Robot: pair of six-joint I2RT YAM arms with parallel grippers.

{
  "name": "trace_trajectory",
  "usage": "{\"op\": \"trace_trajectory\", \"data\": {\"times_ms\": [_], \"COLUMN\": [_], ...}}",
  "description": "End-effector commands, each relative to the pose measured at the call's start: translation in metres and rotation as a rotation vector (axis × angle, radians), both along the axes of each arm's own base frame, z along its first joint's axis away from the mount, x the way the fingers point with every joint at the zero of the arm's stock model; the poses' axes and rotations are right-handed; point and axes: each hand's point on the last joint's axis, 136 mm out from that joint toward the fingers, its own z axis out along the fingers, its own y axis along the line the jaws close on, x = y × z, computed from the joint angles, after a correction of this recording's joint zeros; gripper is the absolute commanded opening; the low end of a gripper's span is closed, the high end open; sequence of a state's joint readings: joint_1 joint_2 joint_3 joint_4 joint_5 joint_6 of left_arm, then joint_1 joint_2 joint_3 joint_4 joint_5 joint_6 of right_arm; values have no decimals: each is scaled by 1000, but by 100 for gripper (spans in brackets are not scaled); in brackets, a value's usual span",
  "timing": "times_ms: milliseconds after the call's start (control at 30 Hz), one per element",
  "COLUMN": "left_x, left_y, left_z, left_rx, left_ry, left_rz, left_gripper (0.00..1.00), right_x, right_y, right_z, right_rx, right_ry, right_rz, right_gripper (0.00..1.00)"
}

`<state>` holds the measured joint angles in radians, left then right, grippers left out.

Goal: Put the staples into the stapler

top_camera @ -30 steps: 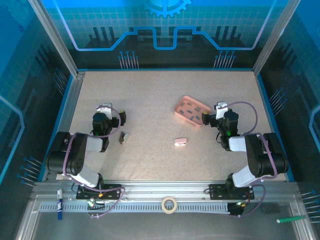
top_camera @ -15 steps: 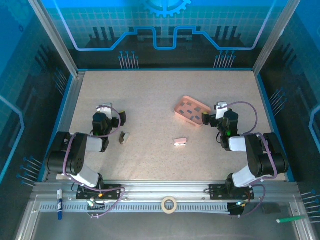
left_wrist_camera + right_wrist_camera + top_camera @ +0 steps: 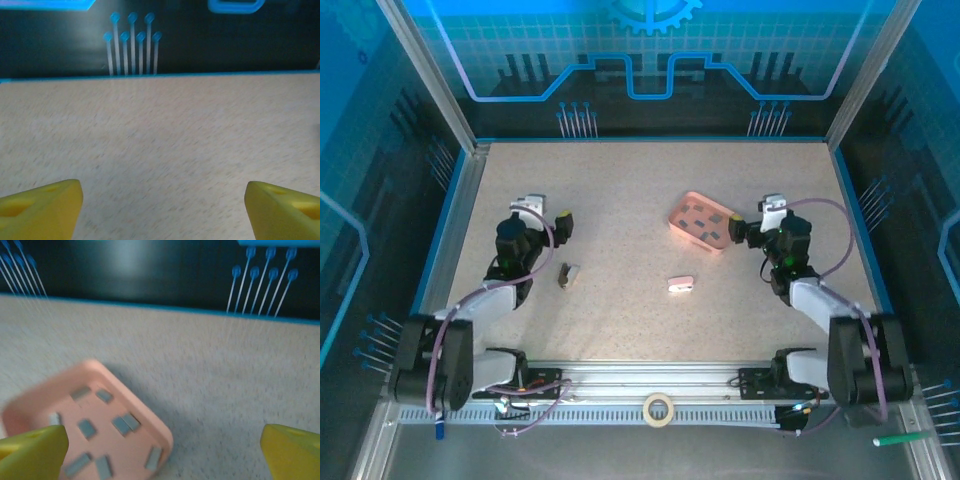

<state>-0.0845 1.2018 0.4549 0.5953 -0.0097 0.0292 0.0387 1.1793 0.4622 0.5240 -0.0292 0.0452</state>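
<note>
Both hands are higher up than a second ago.
Jaws of the left gripper (image 3: 563, 226) and right gripper (image 3: 733, 230) stand wide, holding nothing; the staples (image 3: 87, 428) lie loose in the pink tray (image 3: 45, 402), just beside the right gripper; stapler (image 3: 681, 284) mid-table.

Looks down over the whole worktop (image 3: 620, 200) from its near edge; skims low from each wrist toward the far edge; shares the right-hand tray (image 3: 35, 407).

Staples (image 3: 87, 428): small grey strips, scattered flat inside pink tray (image 3: 165, 439).
</note>
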Motion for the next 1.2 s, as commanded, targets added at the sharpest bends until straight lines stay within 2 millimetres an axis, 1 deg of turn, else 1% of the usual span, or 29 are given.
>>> {"op": "trace_trajectory", "data": {"times_ms": [0,33,100,200,300,433,533,633,733,900,1000,1133,1167], "left_x": [-11,-14,-26,-43,-62,-81,-91,-112,-118,-116,-119,-117,-116], "left_y": [-41,-54,-90,-137,-180,-225,-254,-278,-294,-322,-333,-344,-347], "left_z": [10,12,13,7,-2,-25,-38,-54,-68,-86,-98,-111,-114], "left_rx": [4,6,26,80,119,260,333,425,506,604,640,666,670], "left_ry": [81,101,156,242,316,395,442,507,560,573,591,596,595], "left_rz": [-171,-224,-384,-565,-767,-969,-1091,-1258,-1335,-1374,-1393,-1399,-1403], "left_gripper": [81,80,76,72,70,70,70,68,66,66,67,67,65], "right_x": [-21,-28,-44,-64,-79,-92,-97,-100,-103,-108,-113,-120,-122], "right_y": [13,15,19,22,25,29,30,29,28,28,26,22,22], "right_z": [28,28,33,27,16,-1,-12,-17,-22,-27,-30,-34,-34], "right_rx": [122,158,236,351,426,483,517,530,540,562,559,560,563], "right_ry": [48,73,102,163,195,245,280,283,285,287,301,299,294], "right_rz": [47,47,52,38,30,32,19,8,2,-7,-23,-44,-44], "right_gripper": [100,100,100,100,100,100,100,100,100,100,100,100,100]}}
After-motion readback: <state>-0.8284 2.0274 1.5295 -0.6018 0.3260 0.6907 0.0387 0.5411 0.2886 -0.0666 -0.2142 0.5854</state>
